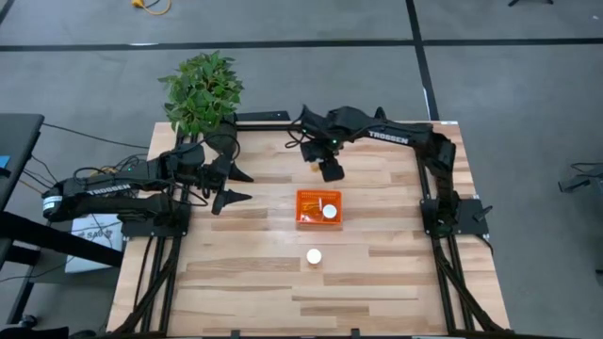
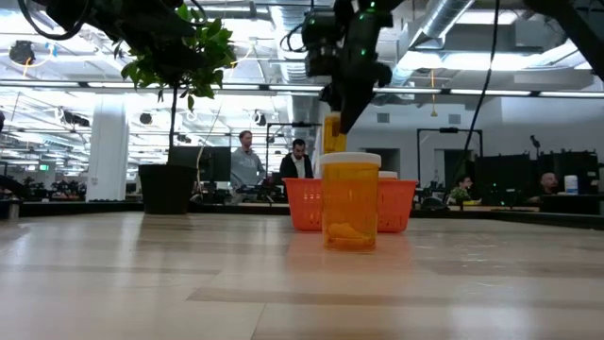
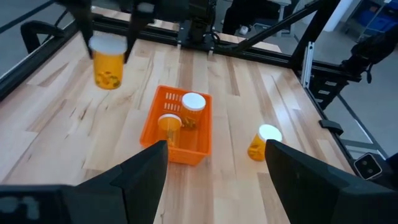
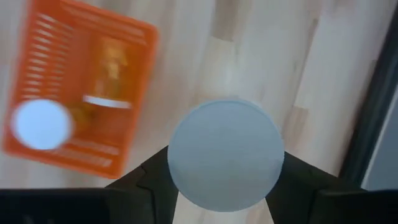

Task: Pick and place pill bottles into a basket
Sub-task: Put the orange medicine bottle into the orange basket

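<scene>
Pill bottle (image 3: pixel 107 61) hangs clamped in the right hand (image 3: pixel 109 43), probably for dropping into the basket (image 1: pixel 318 208) at its 6 o'clock; left hand (image 1: pixel 237 186) waits wide.

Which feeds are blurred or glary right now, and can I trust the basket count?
Right wrist view: motion-smeared, the held bottle's cap fills it, basket streaky. Left wrist view: sharp centrally, showing two bottles in the basket; carried bottle slightly soft. Low view: bright ceiling lights behind, near bottle hides the basket's middle. High view: even light.
</scene>
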Action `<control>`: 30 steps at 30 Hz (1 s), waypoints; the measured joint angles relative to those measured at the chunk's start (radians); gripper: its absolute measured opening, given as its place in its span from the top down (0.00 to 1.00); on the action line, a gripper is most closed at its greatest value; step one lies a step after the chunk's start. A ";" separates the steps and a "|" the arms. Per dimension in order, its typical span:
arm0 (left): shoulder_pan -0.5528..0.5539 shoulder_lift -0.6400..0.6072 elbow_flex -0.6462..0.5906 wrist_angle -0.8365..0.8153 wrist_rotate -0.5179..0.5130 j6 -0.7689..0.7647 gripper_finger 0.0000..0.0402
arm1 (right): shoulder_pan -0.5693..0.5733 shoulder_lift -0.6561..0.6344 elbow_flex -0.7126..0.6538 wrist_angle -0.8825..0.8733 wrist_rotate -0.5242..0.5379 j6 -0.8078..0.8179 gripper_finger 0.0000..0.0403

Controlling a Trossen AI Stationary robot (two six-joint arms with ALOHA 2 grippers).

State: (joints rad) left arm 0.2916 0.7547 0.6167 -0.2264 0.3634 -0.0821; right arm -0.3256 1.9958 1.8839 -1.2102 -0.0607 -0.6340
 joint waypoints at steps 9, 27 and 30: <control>0.000 0.000 0.002 0.011 0.018 -0.010 0.35 | 0.059 -0.087 0.000 -0.024 -0.047 0.009 0.48; 0.000 0.000 0.003 0.013 0.021 -0.032 0.35 | 0.129 -0.232 -0.340 -0.005 -0.083 0.014 0.50; 0.000 0.000 0.003 0.012 0.021 -0.035 0.35 | 0.127 -0.227 -0.365 0.025 -0.099 0.014 0.53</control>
State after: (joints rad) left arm 0.2916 0.7544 0.6197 -0.2142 0.3843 -0.1173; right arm -0.1982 1.7691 1.5193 -1.1850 -0.1596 -0.6204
